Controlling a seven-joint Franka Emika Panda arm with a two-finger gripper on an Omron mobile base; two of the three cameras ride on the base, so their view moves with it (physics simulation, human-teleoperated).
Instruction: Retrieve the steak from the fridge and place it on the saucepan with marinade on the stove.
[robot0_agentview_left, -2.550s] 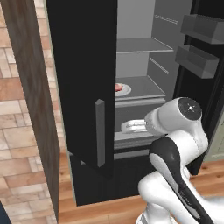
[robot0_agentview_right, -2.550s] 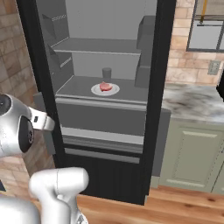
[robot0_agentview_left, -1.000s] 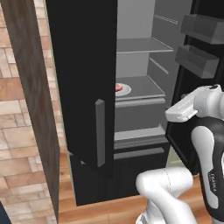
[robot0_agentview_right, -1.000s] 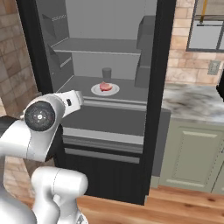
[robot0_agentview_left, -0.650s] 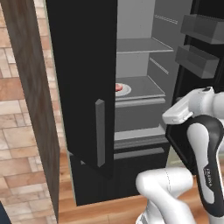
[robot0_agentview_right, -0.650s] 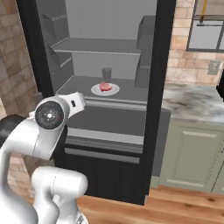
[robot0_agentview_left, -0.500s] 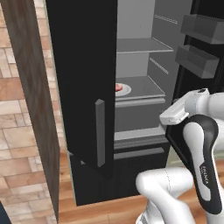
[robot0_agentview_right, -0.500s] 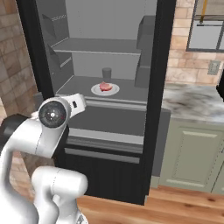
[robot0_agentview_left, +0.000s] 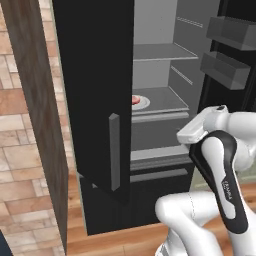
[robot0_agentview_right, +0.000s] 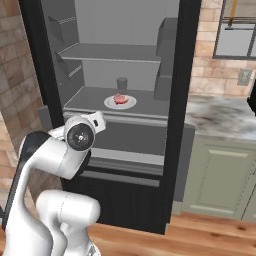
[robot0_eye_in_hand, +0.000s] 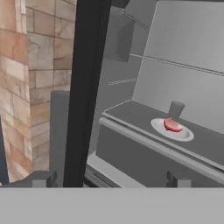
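One steak (robot0_agentview_right: 119, 98) is sitting on one round white plate (robot0_agentview_right: 110, 104) on a grey shelf (robot0_agentview_right: 90, 99) inside the fridge (robot0_agentview_right: 180, 90), just above the centre of the right base view. One small grey cup (robot0_agentview_right: 121, 83) is standing just behind the plate, near the back wall. From the hand camera, the steak (robot0_eye_in_hand: 173, 125) is lying right of centre on the plate (robot0_eye_in_hand: 157, 127), with the cup (robot0_eye_in_hand: 176, 109) just beyond it.

Two fingertips of the tool (robot0_eye_in_hand: 109, 179) are rising at the bottom of the hand view, one at lower left and one at lower right, standing wide apart with nothing between them; the tool is open and well apart from the steak.

From the left base view, the fridge (robot0_agentview_left: 95, 75) is standing open, its one black door filling the centre-left of the frame and carrying one grey bar handle (robot0_agentview_left: 114, 151). Just past the door's edge, a sliver of the plate (robot0_agentview_left: 144, 103) and the steak (robot0_agentview_left: 135, 99) is showing at mid-frame. Two dark door bins (robot0_agentview_left: 225, 69) are hanging in the upper right.

One marbled tabletop (robot0_agentview_right: 220, 116) is running along the right of the right base view, over pale green cabinets (robot0_agentview_right: 215, 180), with a brick wall (robot0_agentview_right: 210, 55) behind.
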